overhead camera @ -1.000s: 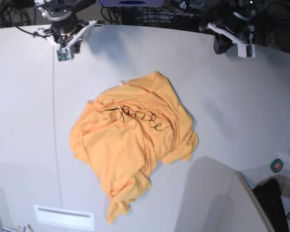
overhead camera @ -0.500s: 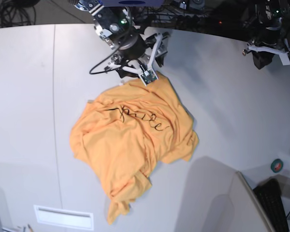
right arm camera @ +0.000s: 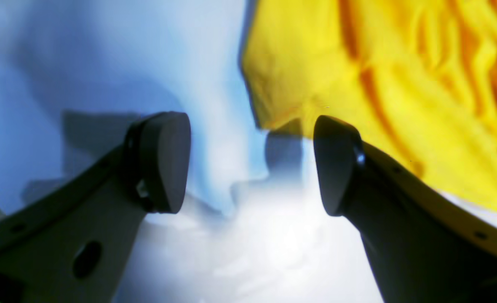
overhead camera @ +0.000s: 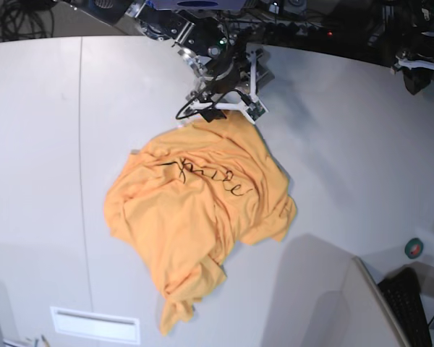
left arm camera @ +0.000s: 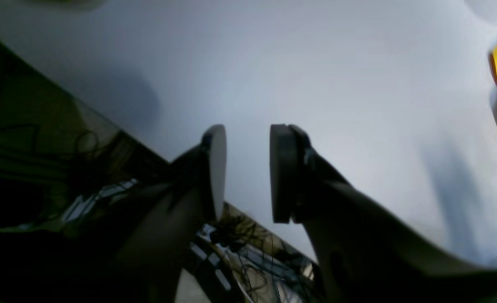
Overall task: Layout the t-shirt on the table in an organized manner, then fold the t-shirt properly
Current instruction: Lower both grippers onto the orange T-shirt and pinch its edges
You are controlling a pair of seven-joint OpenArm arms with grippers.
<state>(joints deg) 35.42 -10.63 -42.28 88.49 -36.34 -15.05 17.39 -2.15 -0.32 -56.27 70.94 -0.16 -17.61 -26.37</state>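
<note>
T-shirt [overhead camera: 199,210] crumpled mid-table [overhead camera: 43,144]. Right claw [right arm camera: 250,164] spread wide, empty, at shirt's far edge. Left claw [left arm camera: 247,172] partly open, empty, well away from shirt.

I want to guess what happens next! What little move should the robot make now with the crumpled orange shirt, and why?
Probably the right gripper should dip down and close on the far edge of the crumpled light orange cotton t-shirt. Its jaws stand open right at that edge, just above the smooth white-grey table, with nothing between them. The left gripper hangs far off to the side.
</note>
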